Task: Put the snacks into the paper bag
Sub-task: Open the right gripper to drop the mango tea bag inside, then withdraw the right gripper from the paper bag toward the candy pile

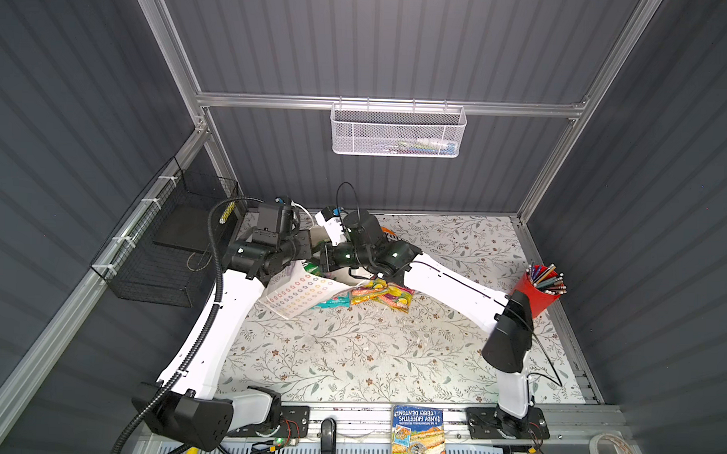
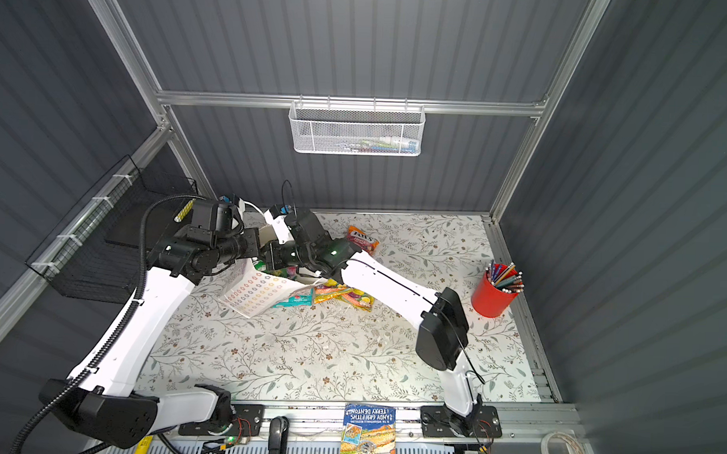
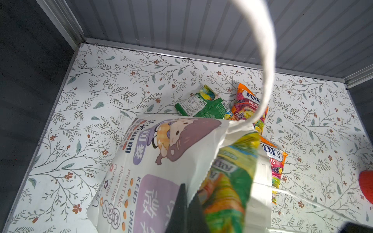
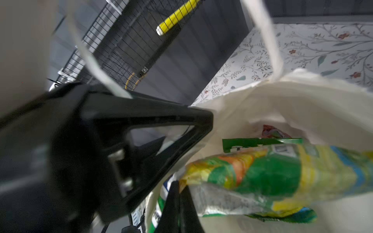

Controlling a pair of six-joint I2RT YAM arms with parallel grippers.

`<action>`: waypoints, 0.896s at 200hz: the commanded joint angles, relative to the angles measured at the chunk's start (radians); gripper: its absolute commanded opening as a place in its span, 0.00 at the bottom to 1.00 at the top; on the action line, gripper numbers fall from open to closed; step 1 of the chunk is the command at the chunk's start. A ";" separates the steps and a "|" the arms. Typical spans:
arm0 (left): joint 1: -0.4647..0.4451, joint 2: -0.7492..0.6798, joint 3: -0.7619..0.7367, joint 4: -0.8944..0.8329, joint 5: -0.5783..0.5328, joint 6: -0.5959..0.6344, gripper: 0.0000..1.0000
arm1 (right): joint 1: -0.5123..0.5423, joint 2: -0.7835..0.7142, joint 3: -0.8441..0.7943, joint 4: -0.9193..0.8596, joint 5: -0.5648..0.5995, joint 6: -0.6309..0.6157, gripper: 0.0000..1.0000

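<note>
One paper bag (image 1: 299,294) lies tilted at left-centre of the worktop (image 1: 349,360); its print reads "KEEP" and "FIGHTING". Left fingers (image 3: 182,199) are pinched tight on the bag's rim. Right fingers (image 4: 176,201) are pinched tight on a corner of one green-yellow packet (image 4: 272,177), lettering blurred, its body in the bag mouth. Deeper inside: one green packet (image 4: 260,142), one red packet (image 4: 272,130). Four lie loose right of the bag: far orange packet (image 3: 249,105) reading "FOX'S FRUITS", nearer orange packet (image 3: 272,161) reading "FOX'S", one yellow-orange packet overlapping it, one dark green packet (image 3: 201,107). One teal packet (image 1: 330,304) touches the bag's near-right edge.
</note>
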 commanded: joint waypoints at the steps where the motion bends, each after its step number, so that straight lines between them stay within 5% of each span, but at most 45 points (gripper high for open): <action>1: -0.008 -0.034 0.004 0.040 -0.003 -0.011 0.00 | -0.001 0.066 0.135 -0.079 -0.035 -0.044 0.10; 15: -0.008 -0.031 0.003 0.039 -0.023 -0.012 0.00 | -0.003 0.113 0.234 -0.189 -0.009 -0.093 0.18; 28: -0.008 -0.029 0.004 0.036 -0.047 -0.012 0.00 | -0.003 0.109 0.255 -0.224 0.012 -0.124 0.39; 51: -0.008 -0.021 0.006 0.025 -0.085 -0.018 0.00 | -0.002 0.040 0.242 -0.258 0.064 -0.178 0.57; 105: -0.008 -0.011 0.005 0.026 -0.083 -0.018 0.00 | -0.001 -0.176 0.105 -0.293 0.160 -0.262 0.87; 130: -0.008 -0.013 0.003 0.028 -0.087 -0.015 0.00 | -0.001 -0.289 -0.001 -0.290 0.272 -0.304 0.99; 179: -0.008 -0.014 0.003 0.027 -0.099 -0.012 0.00 | -0.037 -0.514 -0.351 -0.177 0.524 -0.234 0.99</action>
